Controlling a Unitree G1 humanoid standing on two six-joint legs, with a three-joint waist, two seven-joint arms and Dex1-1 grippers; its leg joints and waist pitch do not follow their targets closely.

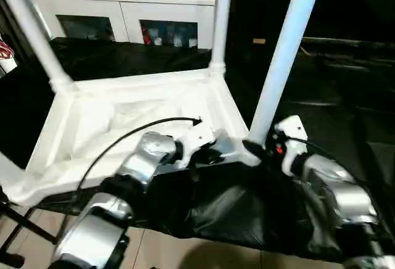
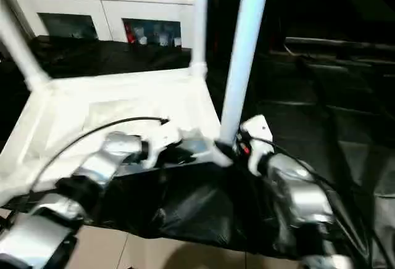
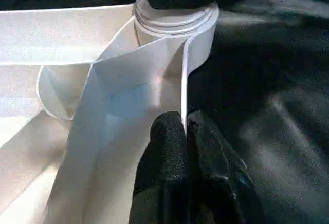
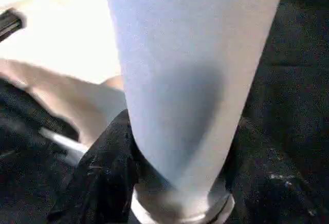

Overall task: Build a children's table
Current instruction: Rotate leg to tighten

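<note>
Your children's table [image 1: 133, 118] lies upside down on the black cloth [image 1: 210, 210], with its rectangular top down and its legs pointing up. The near right leg [image 1: 281, 59] stands in the corner socket [image 3: 177, 21] just beside your right gripper [image 4: 175, 183]. Its black fingers [image 4: 103, 178] are around the foot of this leg, close to the socket ring. If they press already or only surround the leg, I cannot tell.

Your left gripper [image 3: 186, 147] is closed on the thin raised rim [image 3: 183, 88] of the top, one finger on each side of the wall, near the same corner.

I think the table is light, hollow plastic, stiff but smooth. The leg is round and tapered, so the fingers may slide upward along it; hold it low, where it is thickest and nearest to the socket. The rim is a good handle for keeping the top steady, but it is thin and may bend if you pull it strongly.

For room, the far right leg [image 1: 221, 19] and the far left leg [image 1: 34, 31] stand up behind, so reaching over the top is narrow. On the right of the table the cloth is open. The near edge of the top is close to the cloth's front edge, so do not drag the table toward you. The white cabinet [image 1: 123, 7] is well apart behind.
</note>
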